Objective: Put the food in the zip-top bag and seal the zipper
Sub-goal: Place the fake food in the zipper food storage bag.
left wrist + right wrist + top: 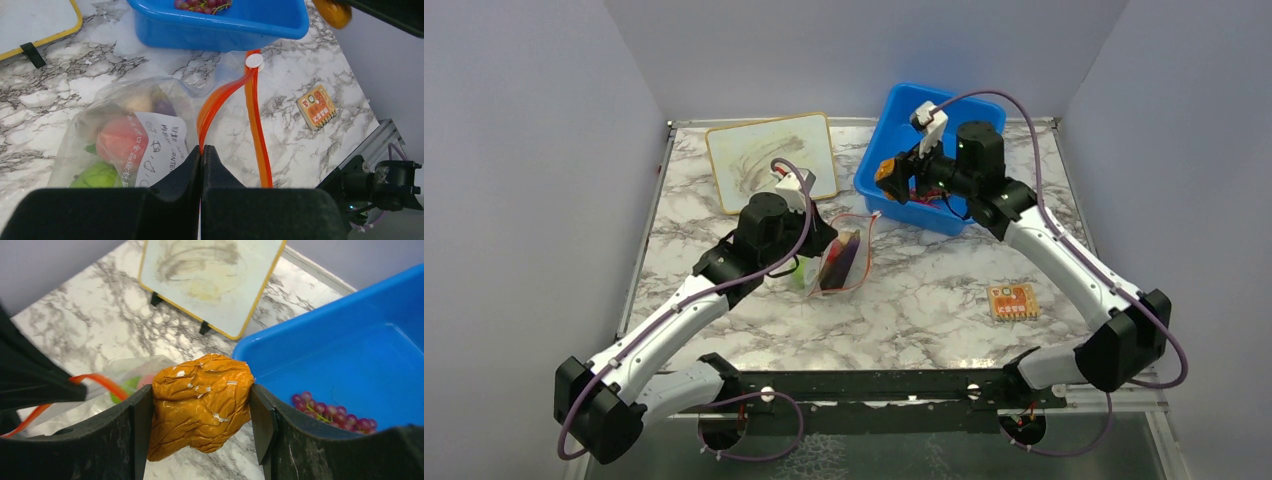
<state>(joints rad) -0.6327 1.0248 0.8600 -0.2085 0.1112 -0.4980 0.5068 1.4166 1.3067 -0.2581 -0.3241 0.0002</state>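
so the coming move turns on where the bag's mouth lies from the loaded claw. the right gripper (890,175) is clenched on the orange piece (200,405) and hangs over the near-left rim of the blue bin (225,30). the zip-top bag (125,125) lies just beside that bin, to the gripper's left and nearer the arm bases. its mouth is spread, the two runs of the zipper (257,125) bowed apart, with the long axis running from the white slider by the bin wall back past the left gripper (201,155) to the zipper's near end. that gripper is pinched shut partway along the zipper's left run. the right arm looks the nearer one for the drop: it reaches far out, wrist turned leftward toward the bag. the left arm bends in from the bag's left side. a peach (120,142) and a lime (95,177) sit inside the bag, and the grape bunch (330,412) lies in the bin.
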